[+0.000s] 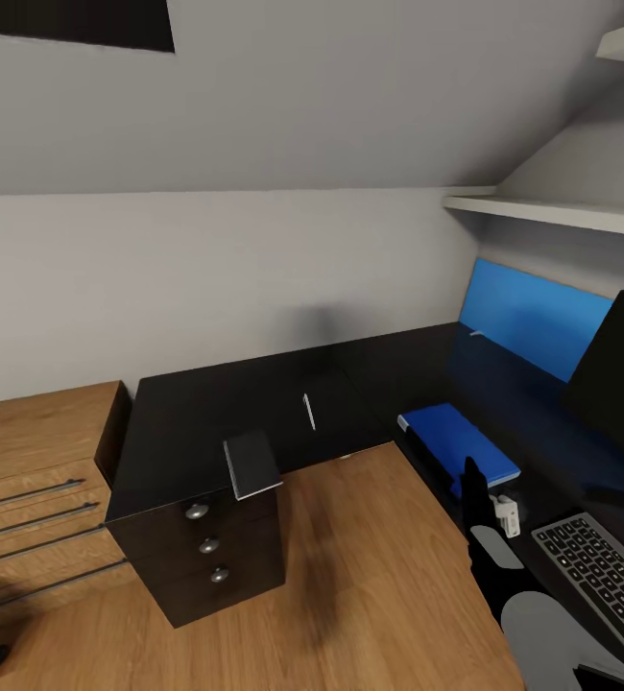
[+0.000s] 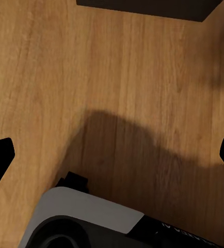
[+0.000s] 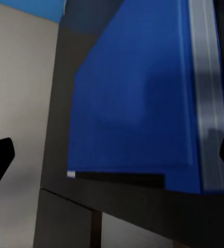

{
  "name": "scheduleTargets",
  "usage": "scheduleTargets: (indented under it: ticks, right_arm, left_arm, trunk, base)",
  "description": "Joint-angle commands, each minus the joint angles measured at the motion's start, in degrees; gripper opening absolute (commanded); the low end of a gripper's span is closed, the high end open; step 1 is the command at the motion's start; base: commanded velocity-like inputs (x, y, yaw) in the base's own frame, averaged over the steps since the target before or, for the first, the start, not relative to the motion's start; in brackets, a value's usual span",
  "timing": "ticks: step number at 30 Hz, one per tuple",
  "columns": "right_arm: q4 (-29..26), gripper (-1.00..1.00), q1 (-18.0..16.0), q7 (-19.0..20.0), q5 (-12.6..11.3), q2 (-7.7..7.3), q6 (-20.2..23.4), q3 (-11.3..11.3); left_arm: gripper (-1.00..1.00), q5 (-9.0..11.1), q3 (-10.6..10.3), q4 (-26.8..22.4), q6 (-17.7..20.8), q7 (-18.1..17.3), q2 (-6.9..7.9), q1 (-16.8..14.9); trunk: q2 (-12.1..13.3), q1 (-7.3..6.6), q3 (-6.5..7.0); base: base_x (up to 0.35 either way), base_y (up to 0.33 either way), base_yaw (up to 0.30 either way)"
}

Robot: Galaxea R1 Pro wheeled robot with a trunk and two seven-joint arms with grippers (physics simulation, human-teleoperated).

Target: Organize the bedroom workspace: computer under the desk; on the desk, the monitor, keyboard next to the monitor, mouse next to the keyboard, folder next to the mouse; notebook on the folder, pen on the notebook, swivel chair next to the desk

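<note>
Bright blue folder lies on the glossy black desk; grey notebook has a lighter border; the floor is light wood.

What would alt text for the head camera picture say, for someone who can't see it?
A flat bright blue folder lies on a glossy black corner desk, beside a dark-keyed keyboard and the robot's right gripper. A small grey notebook and thin pen rest on the desk's left part, above black drawers.
</note>
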Motion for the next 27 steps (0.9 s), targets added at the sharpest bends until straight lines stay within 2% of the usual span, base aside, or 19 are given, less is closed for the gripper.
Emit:
scheduleTargets:
  ticks: [1,11,27]
  right_arm:
    - [0.1,1.0,-0.1,0.5,-0.6,0.01,0.0,-0.1]
    - [0.1,1.0,-0.1,0.5,-0.6,0.02,0.0,0.0]
    - [0.1,1.0,-0.1,0.5,-0.6,0.02,0.0,0.0]
  left_arm:
    - [1.0,0.6,-0.4,0.1,-0.3,-0.1,0.04,-0.1]
    - [1.0,0.6,-0.4,0.1,-0.9,-0.1,0.04,-0.1]
    - [1.0,0.7,-0.3,0.1,-1.7,-0.1,0.04,-0.1]
  trunk:
    - [0.0,0.0,-0.05]
    - [0.0,0.0,-0.05]
    - [6.4,-3.51,2.82]
  base:
    - [0.0,0.0,0.0]
    - [0.0,0.0,0.0]
    - [0.0,0.0,0.0]
